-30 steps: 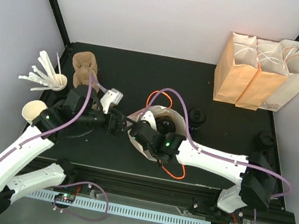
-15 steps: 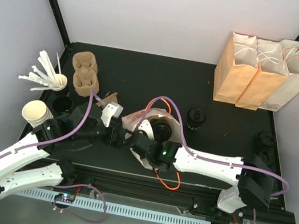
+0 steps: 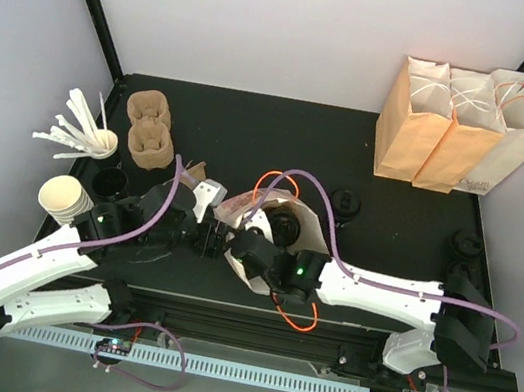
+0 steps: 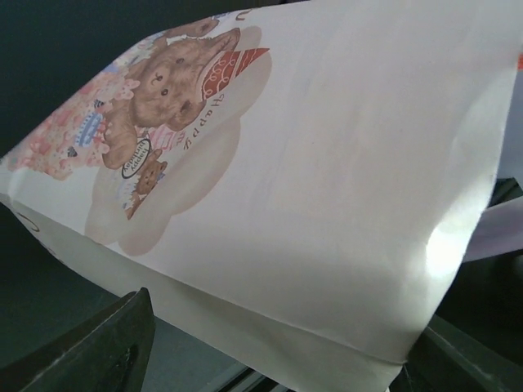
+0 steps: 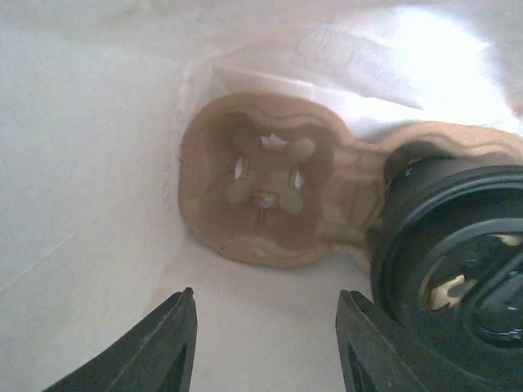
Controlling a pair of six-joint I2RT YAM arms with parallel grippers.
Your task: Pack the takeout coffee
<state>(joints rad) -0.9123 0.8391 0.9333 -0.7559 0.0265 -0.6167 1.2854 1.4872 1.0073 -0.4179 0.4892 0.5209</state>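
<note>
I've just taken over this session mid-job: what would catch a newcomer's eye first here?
First, the open white paper bag in the middle of the top view. Inside it, the right wrist view shows a brown pulp cup carrier with the black-lidded takeout coffee at its right end and the other slot empty. The left wrist view is filled by the bag's outside and its teddy bear print.

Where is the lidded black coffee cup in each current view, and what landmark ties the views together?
Top external: coffee cup sits centre, inside the open mouth of the white paper bag.
Left wrist: not in it; only the bag's printed outside shows.
Right wrist: far right, lid towards the camera, at the brown carrier's right end.
Shared landmark: the white paper bag, seen from inside by the right wrist.
</note>
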